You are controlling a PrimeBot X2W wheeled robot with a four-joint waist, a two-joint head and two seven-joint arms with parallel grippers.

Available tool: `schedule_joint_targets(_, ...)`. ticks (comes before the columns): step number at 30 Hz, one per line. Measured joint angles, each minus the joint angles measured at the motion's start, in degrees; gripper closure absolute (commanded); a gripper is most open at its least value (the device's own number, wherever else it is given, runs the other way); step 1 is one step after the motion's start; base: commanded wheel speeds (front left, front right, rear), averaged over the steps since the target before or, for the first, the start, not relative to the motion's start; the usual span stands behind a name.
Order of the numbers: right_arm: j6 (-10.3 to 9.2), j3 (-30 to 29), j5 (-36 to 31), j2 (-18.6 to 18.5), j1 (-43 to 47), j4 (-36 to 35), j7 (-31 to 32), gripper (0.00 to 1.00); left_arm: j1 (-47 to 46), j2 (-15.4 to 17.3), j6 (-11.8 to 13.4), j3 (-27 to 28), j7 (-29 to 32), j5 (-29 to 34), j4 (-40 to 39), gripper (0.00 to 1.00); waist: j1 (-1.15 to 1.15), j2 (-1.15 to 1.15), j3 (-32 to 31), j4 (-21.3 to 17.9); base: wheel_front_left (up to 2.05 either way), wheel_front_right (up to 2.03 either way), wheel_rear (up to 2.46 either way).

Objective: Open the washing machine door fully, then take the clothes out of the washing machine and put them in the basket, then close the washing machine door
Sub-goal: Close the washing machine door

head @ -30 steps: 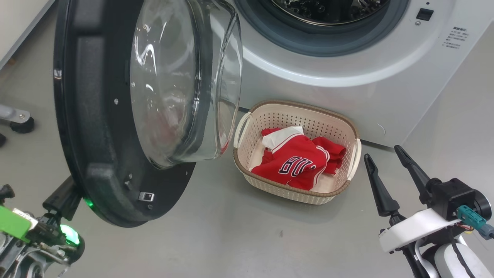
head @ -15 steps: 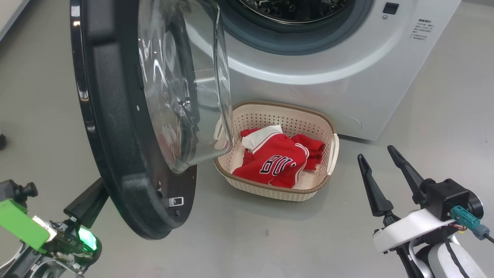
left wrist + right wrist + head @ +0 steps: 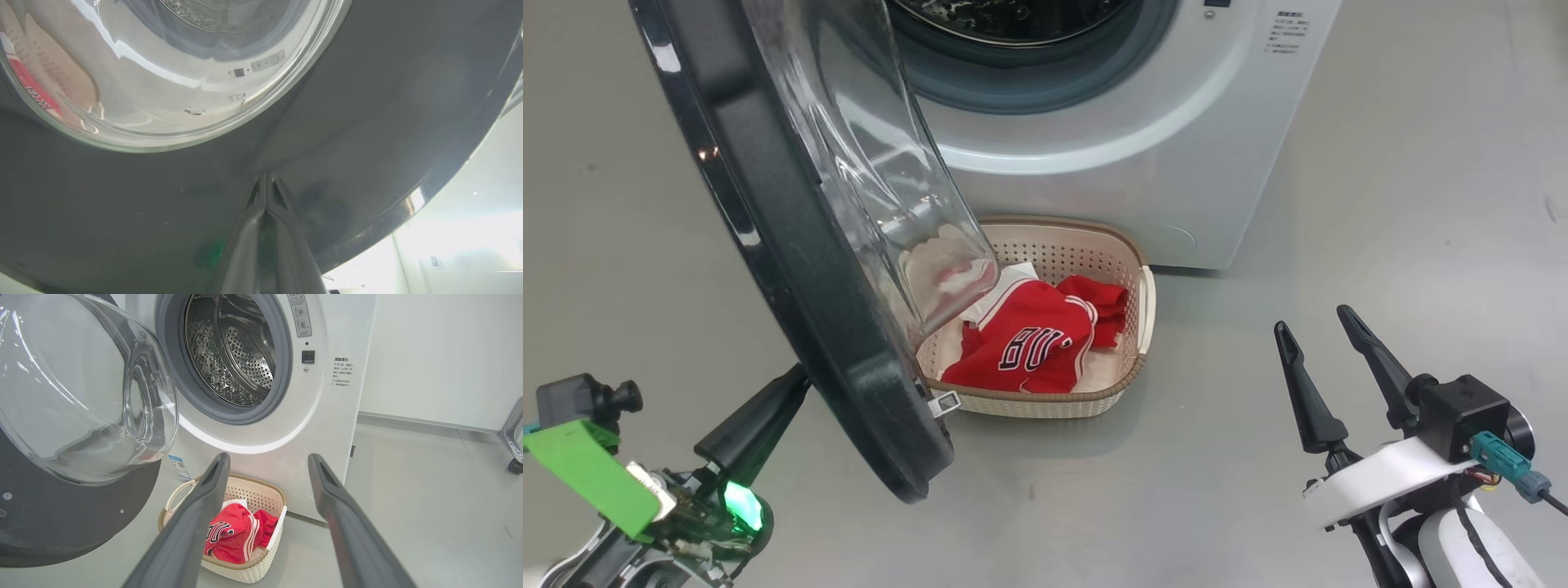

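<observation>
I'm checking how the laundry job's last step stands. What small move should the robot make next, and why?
Probably push the washing machine door toward the washing machine with the shut left gripper, which is set against the door's dark outer face. The clothes lie in the basket, the drum looks empty, and the door hangs partway open.

The door [image 3: 800,269] has a glossy black rim around smooth clear glass. The washer [image 3: 327,428] is smooth white, its gasket [image 3: 233,414] matt grey rubber, its drum [image 3: 241,355] shiny perforated steel. The basket [image 3: 1045,404] is cream perforated plastic, and the clothes [image 3: 1029,343] are red cloth.
</observation>
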Motion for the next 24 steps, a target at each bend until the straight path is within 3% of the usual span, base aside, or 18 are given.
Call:
schedule_joint_targets(14, 0.09, 0.20, 0.10, 0.56, -1.05, 0.79, -0.80, 0.00, -1.64, -1.57, -0.01, -1.76, 0.24, 0.70, -0.48, 1.00, 0.00, 0.00, 1.00, -7.52, 0.00, 0.00, 0.00)
schedule_joint_targets(24, 0.51, -0.09, 0.60, 0.81, -2.21, 0.69, -1.53, 0.00, -8.49, -3.30, 0.05, -3.02, -0.64, 3.24, 0.66, 1.00, 0.00, 0.00, 3.91, -12.02, 0.00, 0.00, 0.00)
